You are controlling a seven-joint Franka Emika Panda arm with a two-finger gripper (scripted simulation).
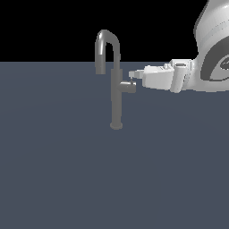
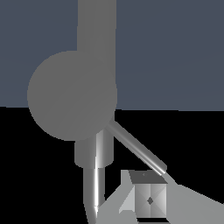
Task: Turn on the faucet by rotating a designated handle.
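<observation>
The handle (image 1: 129, 86) sticks sideways from the faucet (image 1: 116, 89) column, just ahead of the jaws (image 1: 133, 74) and slightly below them; its thin lever (image 2: 138, 149) slants toward one fingertip (image 2: 149, 199) in the wrist view. The faucet stands upright on the table (image 1: 53, 170). Whether the jaws are spread or pressed together I cannot tell. The risk, as I judge it: the fingertip rides over the slim lever and slips off, or pushes the stub without turning it.
</observation>
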